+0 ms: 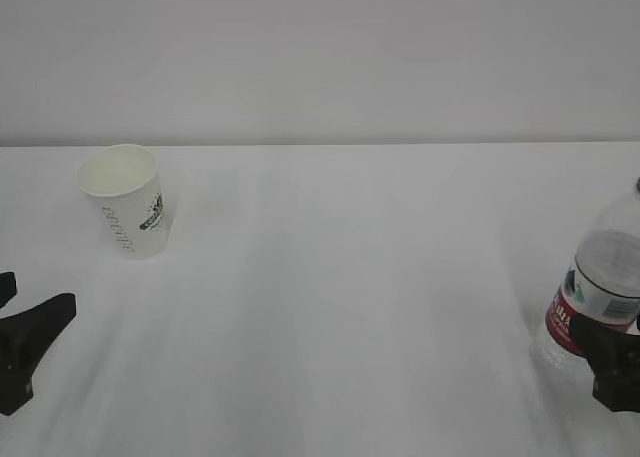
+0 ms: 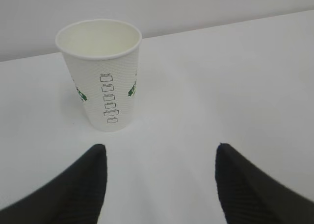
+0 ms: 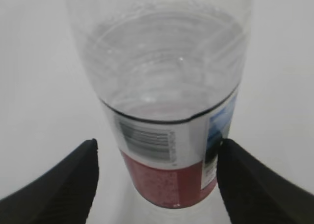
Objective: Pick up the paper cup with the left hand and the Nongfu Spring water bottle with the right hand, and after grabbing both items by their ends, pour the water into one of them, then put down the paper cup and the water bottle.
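Observation:
The white paper cup (image 1: 125, 199) stands upright and empty at the back left of the table; the left wrist view shows the paper cup (image 2: 100, 74) with green logos and a row of small boxes down its side. My left gripper (image 1: 40, 295) is open, nearer the front edge and clear of the cup. In the wrist view the left gripper (image 2: 160, 145) has only bare table between its fingers. At the far right stands the Nongfu Spring water bottle (image 1: 600, 287), with clear water in it. My right gripper (image 1: 610, 329) is open just in front of the bottle's red label. In its wrist view the bottle (image 3: 162, 87) stands just beyond the right gripper (image 3: 159, 141) fingers.
The white table (image 1: 340, 307) meets a plain pale wall (image 1: 320, 57) at the back. The bottle's top is cut off by the right edge of the exterior view.

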Action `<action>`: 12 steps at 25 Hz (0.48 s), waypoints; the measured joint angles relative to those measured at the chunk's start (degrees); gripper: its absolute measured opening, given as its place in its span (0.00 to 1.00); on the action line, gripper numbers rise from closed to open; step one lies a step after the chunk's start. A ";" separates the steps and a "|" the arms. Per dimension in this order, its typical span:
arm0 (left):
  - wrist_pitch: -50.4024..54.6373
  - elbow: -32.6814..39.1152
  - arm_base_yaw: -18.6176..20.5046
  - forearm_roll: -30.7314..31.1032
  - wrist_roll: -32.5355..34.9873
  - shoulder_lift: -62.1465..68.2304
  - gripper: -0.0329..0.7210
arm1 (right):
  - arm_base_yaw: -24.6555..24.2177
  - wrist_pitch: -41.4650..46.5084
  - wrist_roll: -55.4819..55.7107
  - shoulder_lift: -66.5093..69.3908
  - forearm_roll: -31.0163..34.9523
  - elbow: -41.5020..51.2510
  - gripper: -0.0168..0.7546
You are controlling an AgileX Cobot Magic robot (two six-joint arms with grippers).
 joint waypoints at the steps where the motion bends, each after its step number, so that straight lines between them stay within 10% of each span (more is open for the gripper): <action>1: 0.00 0.00 0.00 0.00 0.00 0.00 0.72 | 0.00 -1.96 0.60 1.84 0.00 0.00 0.75; 12: 0.00 -0.10 0.00 0.00 0.00 0.00 0.72 | 0.00 -4.23 1.70 12.90 -0.68 -0.20 0.76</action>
